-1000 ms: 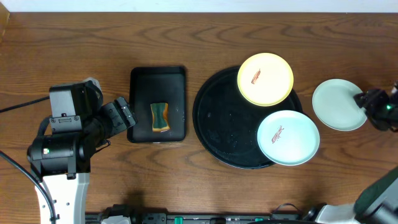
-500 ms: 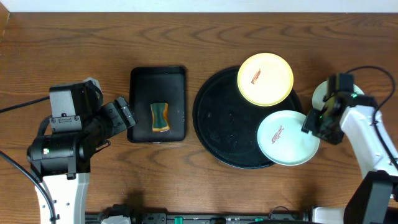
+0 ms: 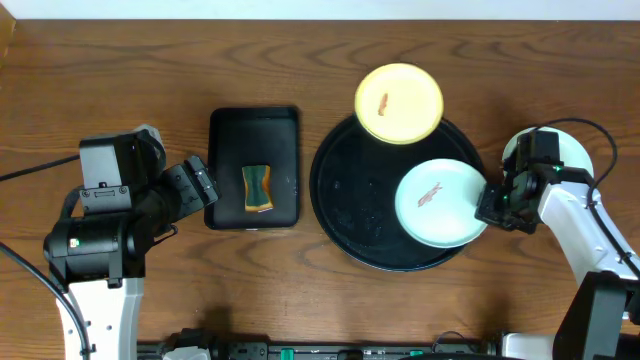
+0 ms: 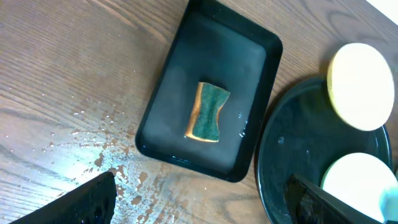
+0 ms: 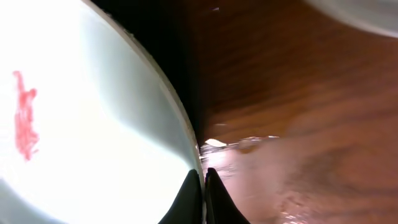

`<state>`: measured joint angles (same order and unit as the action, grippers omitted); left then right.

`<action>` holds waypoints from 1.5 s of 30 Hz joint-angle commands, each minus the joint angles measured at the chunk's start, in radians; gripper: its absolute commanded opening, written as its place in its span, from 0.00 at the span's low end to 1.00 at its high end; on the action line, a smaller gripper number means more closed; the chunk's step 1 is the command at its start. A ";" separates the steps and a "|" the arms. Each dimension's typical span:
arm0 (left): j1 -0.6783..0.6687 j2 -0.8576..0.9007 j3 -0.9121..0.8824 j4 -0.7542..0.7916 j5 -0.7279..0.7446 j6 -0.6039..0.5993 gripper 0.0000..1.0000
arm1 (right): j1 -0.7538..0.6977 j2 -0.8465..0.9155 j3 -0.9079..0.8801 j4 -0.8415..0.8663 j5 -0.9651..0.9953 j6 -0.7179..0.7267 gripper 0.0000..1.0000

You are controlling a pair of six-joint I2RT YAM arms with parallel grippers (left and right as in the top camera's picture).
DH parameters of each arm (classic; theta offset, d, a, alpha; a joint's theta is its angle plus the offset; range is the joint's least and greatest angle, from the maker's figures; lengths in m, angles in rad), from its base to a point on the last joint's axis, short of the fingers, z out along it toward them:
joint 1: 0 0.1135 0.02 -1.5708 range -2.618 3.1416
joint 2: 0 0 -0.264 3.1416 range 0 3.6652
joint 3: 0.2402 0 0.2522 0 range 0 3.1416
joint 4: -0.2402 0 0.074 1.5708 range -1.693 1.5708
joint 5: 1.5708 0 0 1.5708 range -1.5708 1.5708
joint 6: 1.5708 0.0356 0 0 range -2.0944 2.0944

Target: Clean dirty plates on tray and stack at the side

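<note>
Likely light, stiff, slippery; best pinched at rim of mint plate (image 3: 436, 203), right fingers (image 5: 189, 198) closed on it, left fingers (image 4: 93, 199) apart.

No readable text, label, brand or number in any view. The only marks are reddish smears on the pale yellow plate (image 3: 399, 103) and the near mint-blue plate (image 3: 437, 203), and they're not lettering.
</note>
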<state>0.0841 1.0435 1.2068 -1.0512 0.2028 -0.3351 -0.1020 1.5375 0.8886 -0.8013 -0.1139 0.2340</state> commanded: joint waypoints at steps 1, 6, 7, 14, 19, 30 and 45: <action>0.005 0.001 0.021 -0.003 -0.011 0.013 0.87 | 0.041 -0.050 0.004 0.002 -0.200 -0.146 0.01; 0.005 0.001 0.021 -0.002 -0.011 0.013 0.87 | 0.117 -0.059 0.000 0.060 -0.254 -0.180 0.01; 0.005 0.001 0.021 -0.002 -0.011 0.013 0.87 | 0.135 -0.057 -0.003 0.082 -0.253 -0.186 0.01; 0.005 0.001 0.021 -0.002 -0.011 0.013 0.87 | 0.252 0.014 -0.016 0.219 -0.100 -0.090 0.01; 0.005 0.001 0.021 -0.003 -0.011 0.013 0.87 | 0.259 0.026 0.010 0.266 -0.146 -0.093 0.31; 0.004 0.002 0.021 0.005 -0.004 0.012 0.87 | 0.244 0.219 0.639 -0.053 -0.141 -0.060 0.24; 0.004 0.002 0.021 0.005 -0.004 0.013 0.87 | 0.241 0.716 0.933 0.129 -0.153 -0.010 0.42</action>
<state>0.0841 1.0439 1.2068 -1.0439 0.2035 -0.3351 0.1307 2.2402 1.8069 -0.6849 -0.2554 0.2012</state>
